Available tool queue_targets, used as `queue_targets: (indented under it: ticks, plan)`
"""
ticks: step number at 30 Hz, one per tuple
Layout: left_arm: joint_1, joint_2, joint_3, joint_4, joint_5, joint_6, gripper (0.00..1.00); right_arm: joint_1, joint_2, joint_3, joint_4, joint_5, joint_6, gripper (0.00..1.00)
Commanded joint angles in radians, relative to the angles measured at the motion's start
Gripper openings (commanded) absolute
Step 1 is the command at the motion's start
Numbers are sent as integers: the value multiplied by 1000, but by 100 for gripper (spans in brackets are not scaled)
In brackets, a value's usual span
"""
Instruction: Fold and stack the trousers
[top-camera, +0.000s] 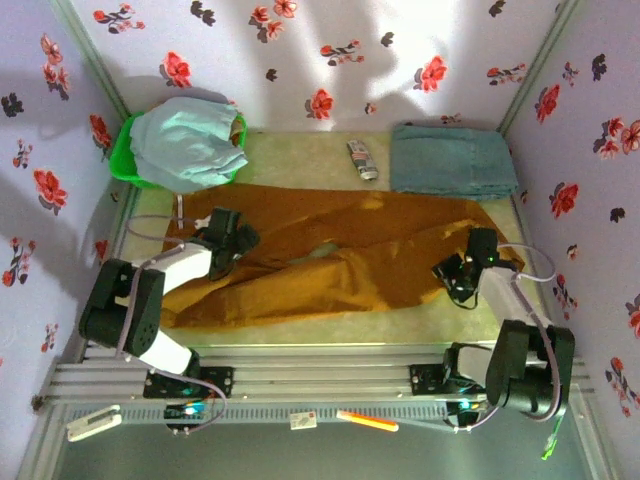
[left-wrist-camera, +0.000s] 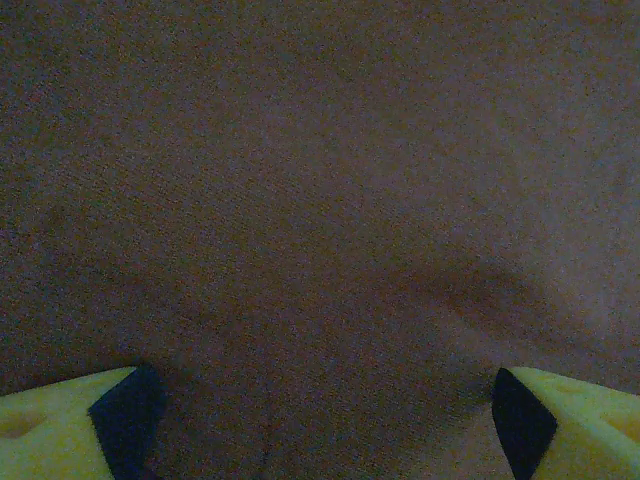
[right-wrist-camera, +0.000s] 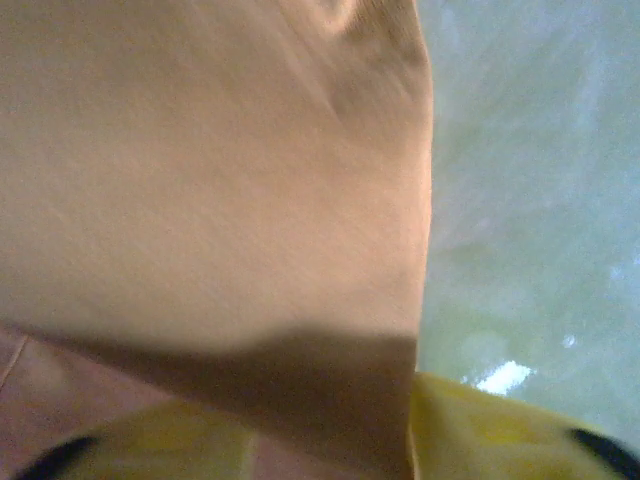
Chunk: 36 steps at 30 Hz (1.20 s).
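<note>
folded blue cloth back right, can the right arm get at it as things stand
Probably yes: the right pincer is at the trousers' right end, just in front of the folded blue cloth, nothing standing between. Trouser cloth sits between its fingers, so it may have to back off first.

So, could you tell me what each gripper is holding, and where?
The right gripper is still closing on the trousers at their right-end edge; the left gripper is open over them, holding nothing.
</note>
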<state>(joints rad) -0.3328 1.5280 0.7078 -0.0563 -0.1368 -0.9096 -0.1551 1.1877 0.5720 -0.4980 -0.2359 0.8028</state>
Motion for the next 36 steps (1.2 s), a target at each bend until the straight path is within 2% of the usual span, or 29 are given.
queue_targets:
  ticks: [1, 2, 8, 13, 14, 15, 17, 20, 21, 25, 28, 29, 31, 33, 36]
  plan:
    - [32, -19, -36, -16, -15, 26, 89, -11, -46, 84, -27, 84, -43, 4]
    - [37, -28, -41, -17, -15, 25, 89, -10, -80, 110, -63, 106, -56, 0]
    - [42, -65, -63, -4, -3, 20, 89, 20, -213, 340, -349, 150, -151, 0]
    - [45, -103, -68, -19, 7, 38, 88, 59, -353, 329, -543, 223, -146, 0]
    - [44, -112, -74, -19, 10, 37, 88, 60, -363, 308, -551, 208, -145, 4]
    - [44, -123, -80, -23, 12, 37, 88, 60, -361, 285, -562, 195, -142, 20]
    - [44, -149, -91, -33, 12, 38, 88, 60, -340, 241, -574, 158, -140, 32]
    - [53, -206, -113, -60, 11, 38, 88, 63, -361, 187, -543, 112, -134, 82]
    - [57, -228, -119, -73, 8, 38, 88, 63, -365, 199, -542, 112, -144, 88]
    - [62, -293, -121, -103, 0, 37, 89, 63, -351, 294, -529, 148, -162, 85]
    - [46, -282, -90, -112, 2, 37, 89, 66, -296, 308, -403, 94, -132, 71]
    - [38, -265, -77, -108, 2, 41, 88, 74, -265, 293, -332, 64, -108, 64]
    - [24, -222, -50, -101, 0, 38, 88, 113, -193, 250, -186, 25, -47, 52]
    - [16, -165, -35, -82, -2, 33, 88, 193, -111, 204, -12, 8, 13, 43]
    - [21, -102, -47, -78, -44, 1, 88, 326, 23, 172, 142, 43, 75, 41]
